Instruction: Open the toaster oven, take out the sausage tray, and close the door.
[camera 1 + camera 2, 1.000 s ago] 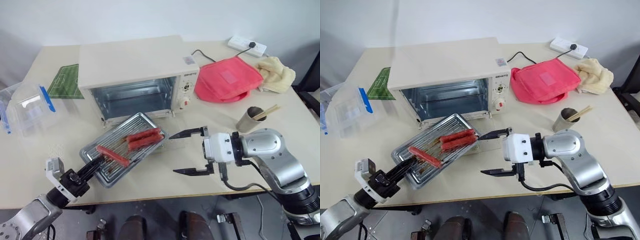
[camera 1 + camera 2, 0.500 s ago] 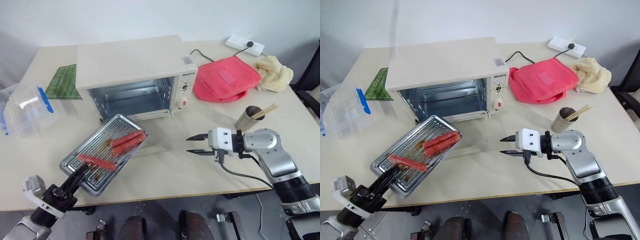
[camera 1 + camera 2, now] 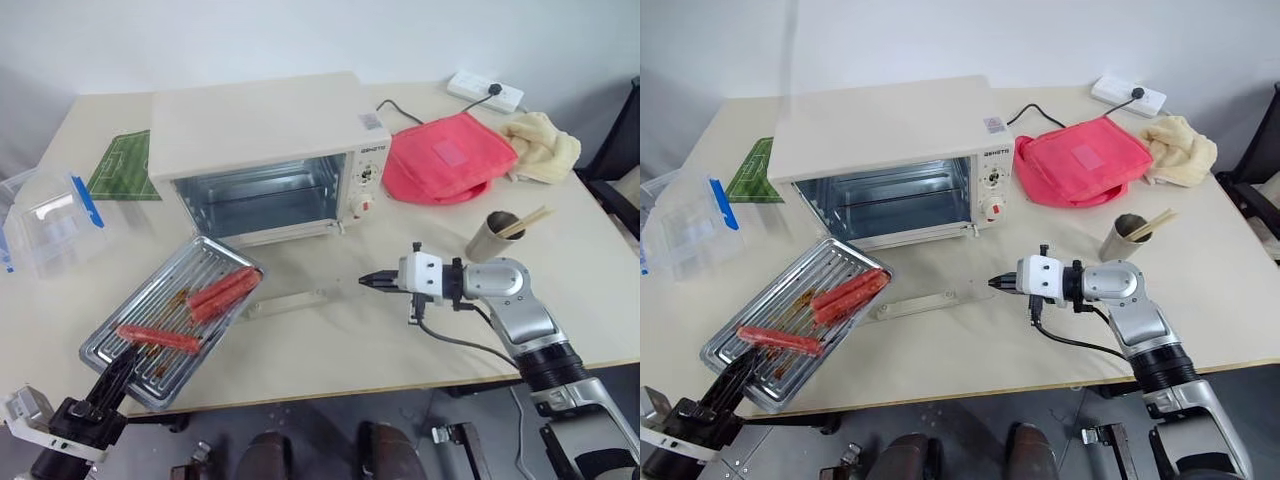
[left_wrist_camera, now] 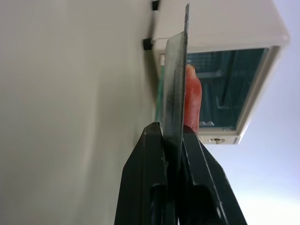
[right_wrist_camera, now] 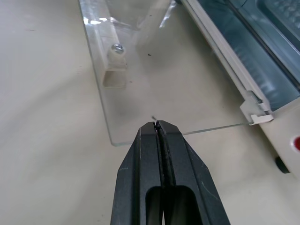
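Toaster oven (image 3: 890,150) on table (image 3: 970,350) with door (image 3: 930,290) folded flat, left gripper (image 3: 725,385) clamping corner of sausage tray (image 3: 795,320) at table edge, right gripper (image 3: 998,284) with fingers together at door's glass edge, red pouch (image 3: 1085,160) beside oven

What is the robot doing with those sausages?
The robot is taking them out of the toaster oven. Its left claw pinches the near edge of the sausage tray, which is out of the oven and at the table's front left, with three red sausages on it. The oven's glass door is open, lying flat on the table. The right claw is shut, with its tip at the door's edge. The door is not closed yet.
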`<state>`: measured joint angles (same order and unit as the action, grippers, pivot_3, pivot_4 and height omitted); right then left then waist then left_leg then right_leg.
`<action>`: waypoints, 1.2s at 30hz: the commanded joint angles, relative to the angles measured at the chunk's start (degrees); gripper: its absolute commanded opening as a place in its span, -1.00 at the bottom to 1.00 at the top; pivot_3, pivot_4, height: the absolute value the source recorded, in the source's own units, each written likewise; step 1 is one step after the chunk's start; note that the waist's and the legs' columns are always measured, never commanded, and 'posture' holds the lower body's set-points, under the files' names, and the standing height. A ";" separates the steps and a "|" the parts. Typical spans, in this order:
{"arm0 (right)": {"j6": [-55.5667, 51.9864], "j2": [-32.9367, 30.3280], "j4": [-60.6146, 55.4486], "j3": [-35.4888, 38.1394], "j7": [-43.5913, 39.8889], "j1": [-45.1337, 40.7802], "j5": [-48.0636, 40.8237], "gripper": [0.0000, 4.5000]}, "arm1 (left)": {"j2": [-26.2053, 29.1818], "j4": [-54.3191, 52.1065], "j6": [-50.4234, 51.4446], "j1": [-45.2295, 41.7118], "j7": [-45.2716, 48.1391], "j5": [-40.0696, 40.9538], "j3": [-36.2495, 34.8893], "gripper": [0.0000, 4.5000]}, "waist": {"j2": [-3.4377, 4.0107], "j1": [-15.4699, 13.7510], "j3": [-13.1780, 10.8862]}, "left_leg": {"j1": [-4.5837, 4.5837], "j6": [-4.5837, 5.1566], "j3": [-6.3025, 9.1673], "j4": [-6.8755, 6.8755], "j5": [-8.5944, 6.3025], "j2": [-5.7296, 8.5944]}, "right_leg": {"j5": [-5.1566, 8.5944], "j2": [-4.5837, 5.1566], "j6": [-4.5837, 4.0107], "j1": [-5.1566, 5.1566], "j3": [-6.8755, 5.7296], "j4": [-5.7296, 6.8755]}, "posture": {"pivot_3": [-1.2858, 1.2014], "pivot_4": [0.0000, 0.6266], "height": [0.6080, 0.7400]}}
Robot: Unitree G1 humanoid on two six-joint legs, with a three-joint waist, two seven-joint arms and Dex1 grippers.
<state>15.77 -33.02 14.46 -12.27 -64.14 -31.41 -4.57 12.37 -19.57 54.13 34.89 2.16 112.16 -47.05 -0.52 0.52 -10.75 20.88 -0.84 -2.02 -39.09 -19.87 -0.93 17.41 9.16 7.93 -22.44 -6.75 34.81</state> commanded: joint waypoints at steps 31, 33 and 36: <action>1.59 1.67 5.14 -4.49 -4.59 0.08 1.57 -0.97 | -4.53 7.49 -2.59 7.76 11.07 0.84 -11.60 -1.00 | -0.47 -0.12 0.31 | -0.51 -0.04 -0.46 -0.01 -0.61 -0.82 | -0.07 -0.77 -0.57 0.02 0.63 -0.37 | 0.03 -0.52 1.00; 1.57 1.44 4.24 -4.90 -5.66 1.01 1.22 -0.97 | -4.40 7.88 -2.48 7.29 10.73 0.84 -12.27 -1.00 | -0.51 -0.11 0.36 | -0.53 -0.06 -0.46 -0.01 -0.65 -0.85 | -0.05 -0.77 -0.59 0.02 0.62 -0.37 | 0.03 -0.52 1.00; -0.66 1.34 1.14 -4.75 -7.39 2.22 -0.80 -0.97 | -4.11 8.34 -2.06 6.66 9.85 0.84 -12.59 -1.00 | -0.58 0.19 0.43 | -0.56 -0.06 -0.48 -0.01 -0.71 -0.88 | -0.05 -0.78 -0.61 0.03 0.62 -0.37 | 0.03 -0.52 1.00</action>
<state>17.62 -31.46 16.72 -13.53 -68.15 -31.70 -5.75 7.62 -10.58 51.53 41.43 11.44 112.16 -57.71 -1.10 0.71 -10.32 20.31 -0.91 -2.52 -39.10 -20.60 -1.83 17.36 8.38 7.32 -22.41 -6.13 34.44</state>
